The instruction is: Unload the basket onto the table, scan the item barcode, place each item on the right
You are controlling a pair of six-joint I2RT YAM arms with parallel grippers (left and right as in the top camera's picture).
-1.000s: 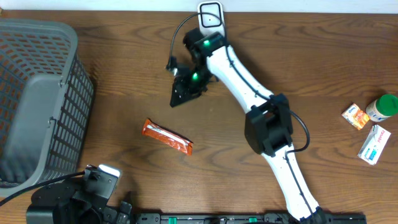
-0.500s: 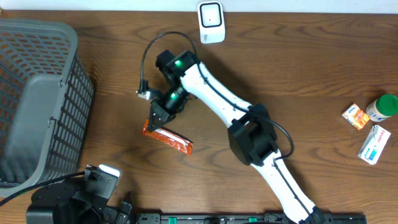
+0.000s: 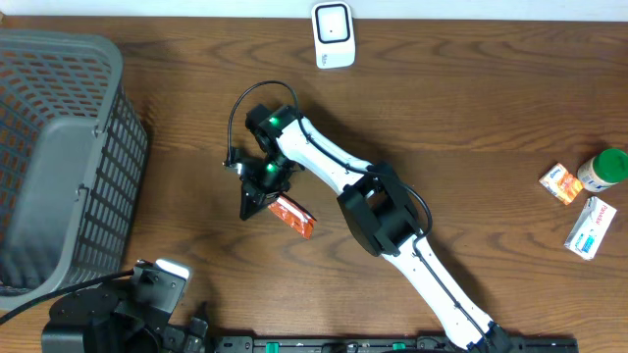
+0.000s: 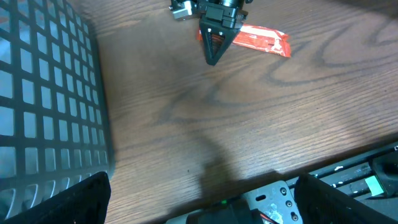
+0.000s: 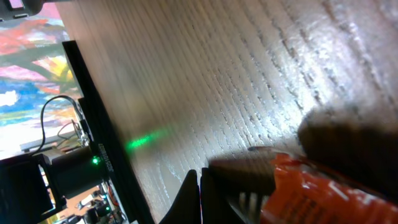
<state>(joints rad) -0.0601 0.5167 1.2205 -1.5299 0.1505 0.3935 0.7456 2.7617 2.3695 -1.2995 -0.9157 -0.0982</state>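
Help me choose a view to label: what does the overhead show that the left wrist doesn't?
Only overhead: the white scanner, the green-capped bottle and two small boxes at the right. Only left wrist: its own wide-spread fingers. Both: the orange packet, the shut right gripper beside it, the grey basket.

On my brown wooden table [image 3: 510,108], a grey plastic lattice basket [image 3: 113,186] takes up the left side, its inside walls full of holes. Well apart from it, at the right edge, I see three small goods: an orange and white carton [image 3: 560,183] just beside a green-capped white bottle [image 3: 604,169], and a flat white box with blue print [image 3: 590,227] lying tilted nearer my side.
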